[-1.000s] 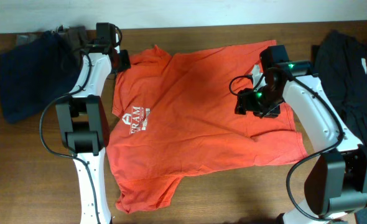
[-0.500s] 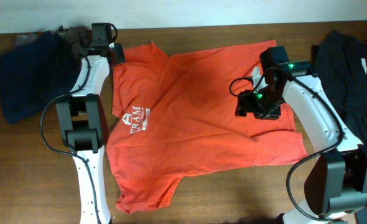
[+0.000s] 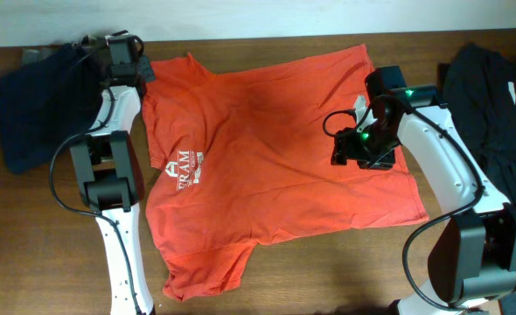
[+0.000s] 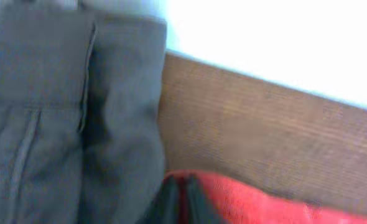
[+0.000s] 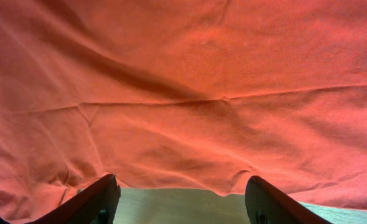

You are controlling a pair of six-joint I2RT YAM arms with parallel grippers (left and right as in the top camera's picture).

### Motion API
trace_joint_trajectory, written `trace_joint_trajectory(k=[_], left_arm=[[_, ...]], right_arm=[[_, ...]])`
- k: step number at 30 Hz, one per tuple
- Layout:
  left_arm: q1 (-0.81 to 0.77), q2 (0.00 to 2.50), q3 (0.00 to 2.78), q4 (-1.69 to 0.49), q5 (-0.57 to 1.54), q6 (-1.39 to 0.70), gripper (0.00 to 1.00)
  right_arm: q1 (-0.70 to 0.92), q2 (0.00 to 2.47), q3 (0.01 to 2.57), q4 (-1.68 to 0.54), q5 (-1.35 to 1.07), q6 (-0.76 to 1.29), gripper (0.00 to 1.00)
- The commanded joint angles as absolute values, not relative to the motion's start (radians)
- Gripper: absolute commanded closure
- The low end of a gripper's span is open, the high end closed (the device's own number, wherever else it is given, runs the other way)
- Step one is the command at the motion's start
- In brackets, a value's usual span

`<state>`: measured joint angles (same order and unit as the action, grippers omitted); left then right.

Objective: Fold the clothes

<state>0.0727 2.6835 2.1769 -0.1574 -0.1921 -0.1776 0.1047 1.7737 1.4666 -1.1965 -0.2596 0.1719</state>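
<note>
Navy garment (image 3: pixel 39 96): heaped unfolded at the far left of the table (image 3: pixel 328 280). A grey garment (image 4: pixel 53 112) lies just beside your left tool.
Left gripper (image 4: pixel 180 199): jaws narrow, nearly together, with the tips at the shirt's back-left sleeve edge. It appears to pinch that edge.
Shirt (image 3: pixel 275 157): orange, lettering up, spread across the middle of the table. It is creased and the near sleeve is skewed; no fold has been made yet.
Right gripper (image 5: pixel 183 193): jaws wide and empty, hovering over the shirt near its right hem.
Dark garment (image 3: pixel 494 96): piled at the far right.
Risk, left: if you pull toward the back-left, you may drag the sleeve onto the grey garment or snag both. A thin pinch may also slip and drop the corner.
Risk, right: if you close here, off the hem, you bunch mid-panel cloth and the fold runs crooked.
</note>
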Motion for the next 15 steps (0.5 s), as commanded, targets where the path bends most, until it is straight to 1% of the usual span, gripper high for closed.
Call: trace_joint_trajectory(k=[1,2,3,5,9,13,14,15], left_arm=[[0.035,2.725,2.199,-0.119,-0.206,-0.106,0.85],[0.024,2.725,2.218,-0.12,-0.206,-0.082,0.78],[0.014,2.725,2.238,-0.122,-0.206,-0.057,0.65],[-0.009,2.725,2.312,-0.168,-0.207,-0.001,0.63],[-0.036,2.725,2.486,-0.312,-0.208,-0.001,0.56],[-0.044,2.725,2.613,-0.459,-0.206,-0.064,0.55],[-0.046,2.725,2.625,-0.508,-0.206,-0.083,0.6],[-0.046,2.725,2.629,-0.573,-0.206,-0.112,0.67]], right_arm=[[0.113,1.759,1.473,-1.198,-0.25,0.161,0.3],[0.113,1.759,1.473,-1.198,-0.25,0.161,0.3],[0.113,1.759,1.473,-1.198,-0.25,0.161,0.3],[0.113,1.759,1.473,-1.198,-0.25,0.161,0.3],[0.113,1.759,1.473,-1.2,-0.25,0.161,0.3],[0.113,1.759,1.473,-1.208,-0.25,0.16,0.3],[0.113,1.759,1.473,-1.207,-0.25,0.161,0.29],[0.113,1.759,1.473,-1.205,-0.25,0.161,0.29]])
